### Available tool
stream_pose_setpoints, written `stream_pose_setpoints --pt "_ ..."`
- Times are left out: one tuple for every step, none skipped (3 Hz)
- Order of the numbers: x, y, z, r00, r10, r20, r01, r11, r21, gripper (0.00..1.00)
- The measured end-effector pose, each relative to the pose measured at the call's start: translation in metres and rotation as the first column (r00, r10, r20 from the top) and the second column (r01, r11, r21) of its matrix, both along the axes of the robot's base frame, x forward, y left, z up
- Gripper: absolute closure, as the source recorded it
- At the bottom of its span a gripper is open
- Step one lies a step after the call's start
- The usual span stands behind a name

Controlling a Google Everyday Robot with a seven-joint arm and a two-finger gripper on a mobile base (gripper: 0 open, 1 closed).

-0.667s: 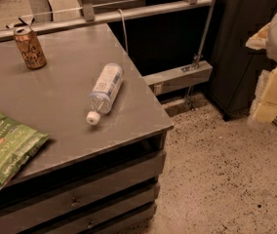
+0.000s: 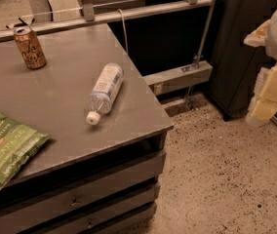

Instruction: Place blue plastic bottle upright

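The blue plastic bottle (image 2: 105,90) lies on its side on the grey table (image 2: 65,87), near the table's right edge. It is clear, with a white-and-pale-blue label, and its white cap (image 2: 93,118) points toward the front. My gripper (image 2: 269,89) hangs at the far right of the view, out over the floor. It is well to the right of the table and apart from the bottle, and it holds nothing that I can see.
An orange-brown drink can (image 2: 29,48) stands upright at the back left of the table. A green chip bag (image 2: 7,145) lies at the front left. Drawers run below the tabletop. Speckled floor (image 2: 226,179) lies to the right, with a metal rail frame (image 2: 177,77) and a dark cabinet (image 2: 236,48) behind.
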State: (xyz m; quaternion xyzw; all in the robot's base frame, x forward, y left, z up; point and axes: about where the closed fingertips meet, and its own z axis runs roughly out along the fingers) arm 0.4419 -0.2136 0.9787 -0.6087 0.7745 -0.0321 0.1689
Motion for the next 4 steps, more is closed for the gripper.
stream_pose_setpoints --pt "0.025 0.021 -0.001 0.9937 0.109 0.026 -0.11 0.993 0.04 0.0" --pt "0.071 0.08 -0.01 0.9303 0.356 0.089 -0.364 0.926 0.1 0.0" --pt "0.099 0.145 -0.02 0.7989 0.58 0.158 -0.598 0.794 0.108 0.0" --pt "0.1 0.147 -0.021 0.7698 0.615 0.17 -0.634 0.769 0.087 0.0"
